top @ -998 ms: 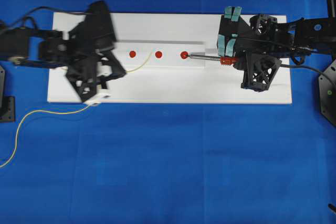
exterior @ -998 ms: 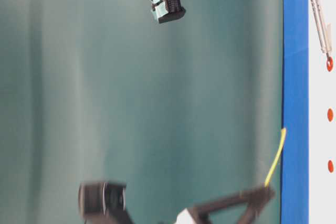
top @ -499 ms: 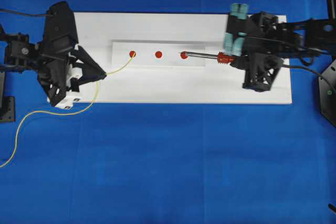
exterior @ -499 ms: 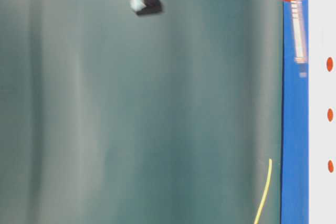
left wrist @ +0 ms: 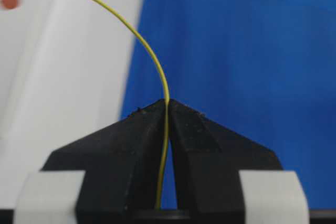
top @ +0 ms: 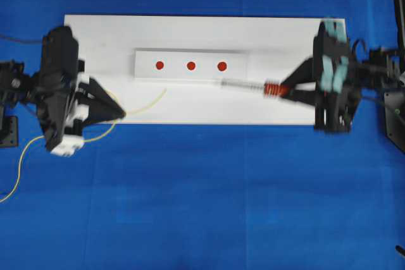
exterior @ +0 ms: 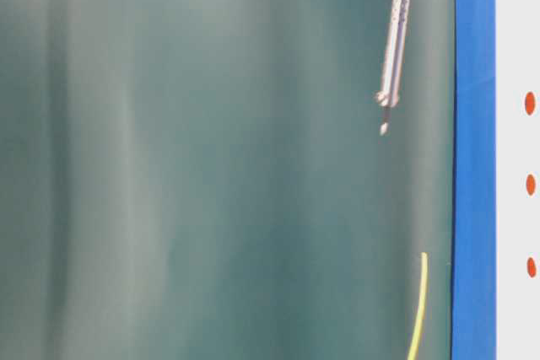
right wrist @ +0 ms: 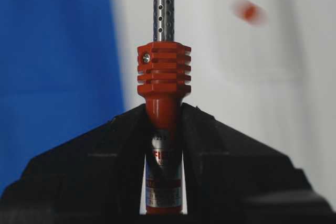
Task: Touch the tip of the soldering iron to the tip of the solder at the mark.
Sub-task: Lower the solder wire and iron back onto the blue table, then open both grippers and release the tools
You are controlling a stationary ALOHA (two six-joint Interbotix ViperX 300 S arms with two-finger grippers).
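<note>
Overhead: white board (top: 190, 102), three red marks (top: 190, 66). Left gripper (top: 120, 116) fingers pinch the solder (top: 149, 102), thin yellow wire curving up. Right gripper (top: 286, 91) fingers clamp the soldering iron (top: 253, 85), red ribbed handle, perforated shaft. Table-level view alone shows both tips raised, well apart.

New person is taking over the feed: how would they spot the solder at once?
Start at the white board on the blue cloth, then go to its left end, where the left gripper is. The solder is the hair-thin yellow wire pinched there, unlike the stiff, red-collared soldering iron opposite.
</note>
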